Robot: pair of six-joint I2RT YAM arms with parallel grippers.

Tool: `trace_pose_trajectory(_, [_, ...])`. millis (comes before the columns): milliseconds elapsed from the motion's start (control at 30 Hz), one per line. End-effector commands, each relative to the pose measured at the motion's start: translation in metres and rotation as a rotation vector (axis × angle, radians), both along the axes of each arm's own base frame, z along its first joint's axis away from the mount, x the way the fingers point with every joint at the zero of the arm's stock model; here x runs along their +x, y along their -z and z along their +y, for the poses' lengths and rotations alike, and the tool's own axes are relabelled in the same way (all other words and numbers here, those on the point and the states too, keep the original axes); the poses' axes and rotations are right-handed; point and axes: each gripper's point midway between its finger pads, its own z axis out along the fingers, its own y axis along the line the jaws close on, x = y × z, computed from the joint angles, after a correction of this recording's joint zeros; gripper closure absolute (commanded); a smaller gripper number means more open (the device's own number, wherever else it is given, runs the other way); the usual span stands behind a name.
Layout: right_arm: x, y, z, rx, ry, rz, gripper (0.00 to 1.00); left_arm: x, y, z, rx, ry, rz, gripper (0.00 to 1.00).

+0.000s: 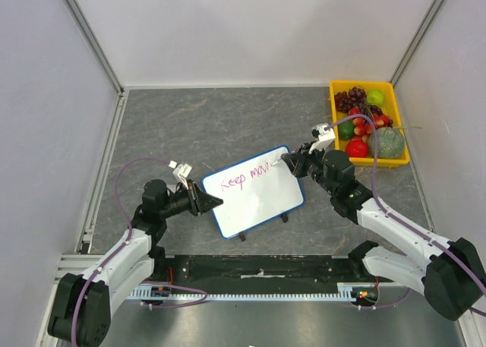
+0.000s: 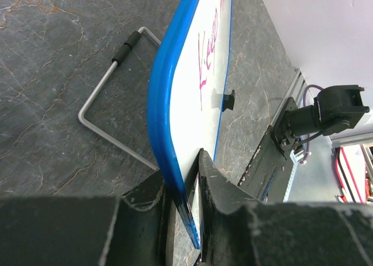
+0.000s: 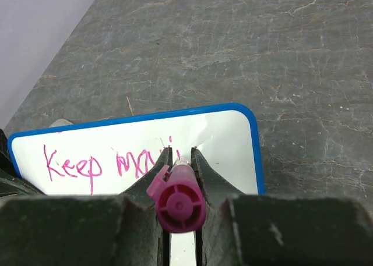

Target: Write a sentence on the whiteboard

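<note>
The whiteboard point(image 1: 266, 203), white with a blue rim, stands tilted on its feet at the table's middle. The sentence point(image 1: 250, 175) in magenta reads "Keep" and the start of a second word. My left gripper point(image 1: 215, 203) is shut on the board's left rim point(image 2: 160, 103), one finger on each face point(image 2: 189, 178). My right gripper point(image 1: 287, 161) is shut on a magenta marker point(image 3: 178, 199), with the tip against the board point(image 3: 227, 138) just right of the last letters point(image 3: 87, 164). The marker's tip sticks out past the fingers.
A yellow tray point(image 1: 392, 162) of fruit sits at the back right, close behind the right arm. The board's wire stand point(image 2: 111, 109) rests on the grey table behind it. Walls close in the left, right and back sides.
</note>
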Motion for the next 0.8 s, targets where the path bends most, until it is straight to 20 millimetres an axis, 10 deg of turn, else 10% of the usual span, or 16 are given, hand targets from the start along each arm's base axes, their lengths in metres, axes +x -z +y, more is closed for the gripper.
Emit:
trace_pose_trajectory(0, [0.000,0.003,-0.003,-0.006,0.008,-0.007,1.00,0.012,0.002,0.007,0.051,-0.038,-0.086,0.98])
trace_pose_trajectory(767, [0.001,-0.019,0.000,0.030,0.001,-0.048,1.00,0.011,0.002,0.007,0.052,-0.036,-0.087,0.98])
